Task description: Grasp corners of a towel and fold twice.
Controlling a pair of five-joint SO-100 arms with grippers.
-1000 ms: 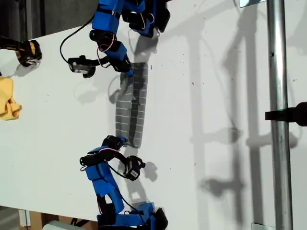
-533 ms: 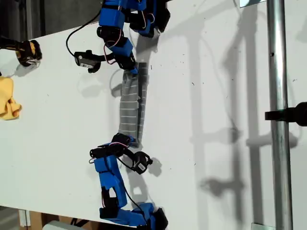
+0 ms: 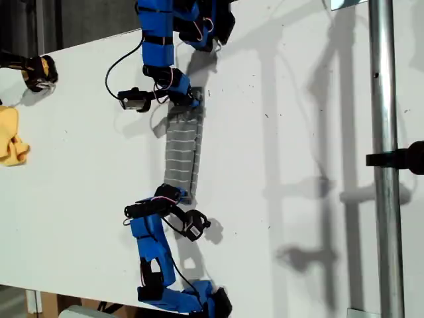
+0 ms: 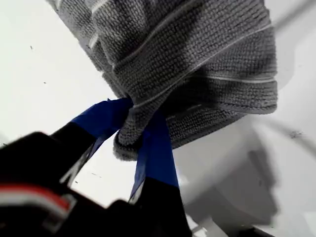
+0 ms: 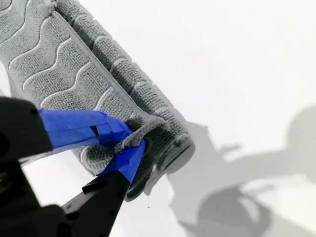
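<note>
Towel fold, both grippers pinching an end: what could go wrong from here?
1. My first gripper pinches only a bunched edge of the towel; it could slip free if pulled.
2. My second gripper holds just a thin corner fold, so layers may separate.
3. The towel looks narrow and uneven in the exterior view; the fold may land skewed.

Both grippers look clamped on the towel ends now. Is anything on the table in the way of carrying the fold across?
Nothing visible blocks it. My first gripper and my second gripper each pinch an end of the towel, and the white table around it is bare. The yellow cloth lies far off at the exterior view's left edge.
</note>
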